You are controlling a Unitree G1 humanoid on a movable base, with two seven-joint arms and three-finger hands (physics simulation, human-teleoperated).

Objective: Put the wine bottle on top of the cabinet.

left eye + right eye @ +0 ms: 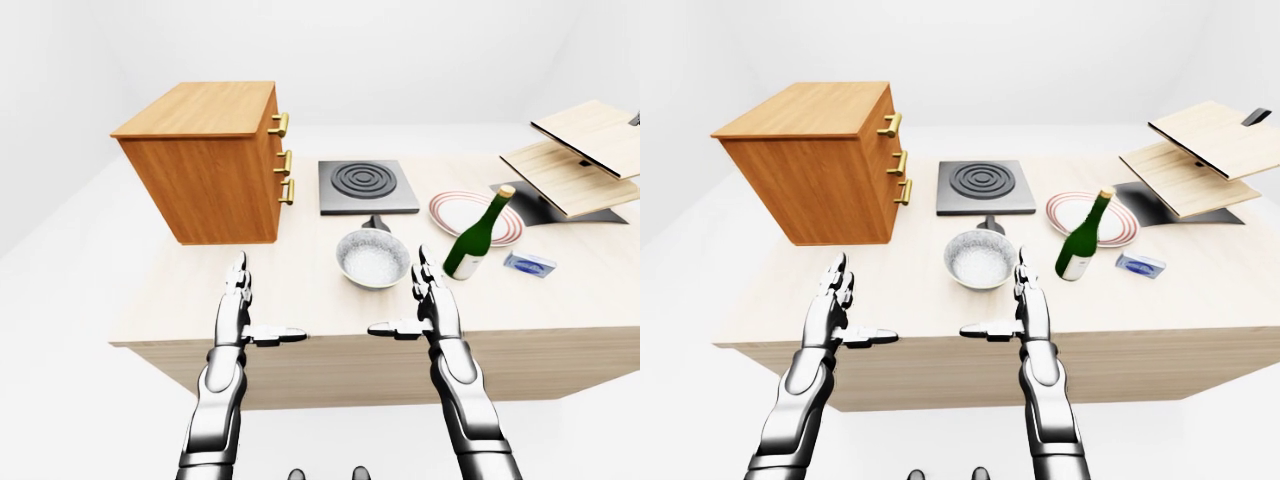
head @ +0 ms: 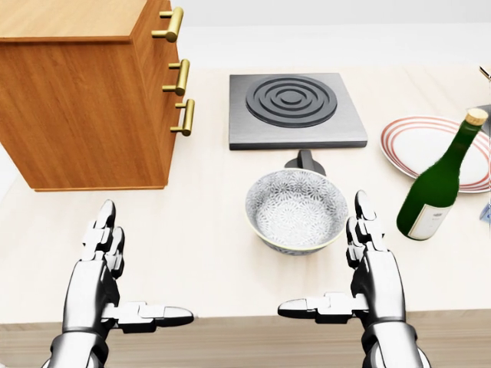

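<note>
At three o'clock in the head view, upright on the table point(image 2: 199, 253): green wine bottle point(image 2: 437, 188). At ten o'clock: cabinet point(image 2: 84, 100). Low down, left hand point(image 2: 103, 280) and right hand point(image 2: 368, 276) open wide, holding nothing.

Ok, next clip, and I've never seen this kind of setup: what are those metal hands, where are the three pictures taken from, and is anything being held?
These are simulator renders of a humanoid robot. All three pictures come from cameras on its head, looking out over its own arms. The left hand and right hand are open above the near edge of the wooden table, holding nothing. On the table stand a wooden cabinet with brass handles, a dark hotplate, a patterned bowl, a red-rimmed plate and a green wine bottle, upright beside the plate. A small blue box lies right of the bottle.
</note>
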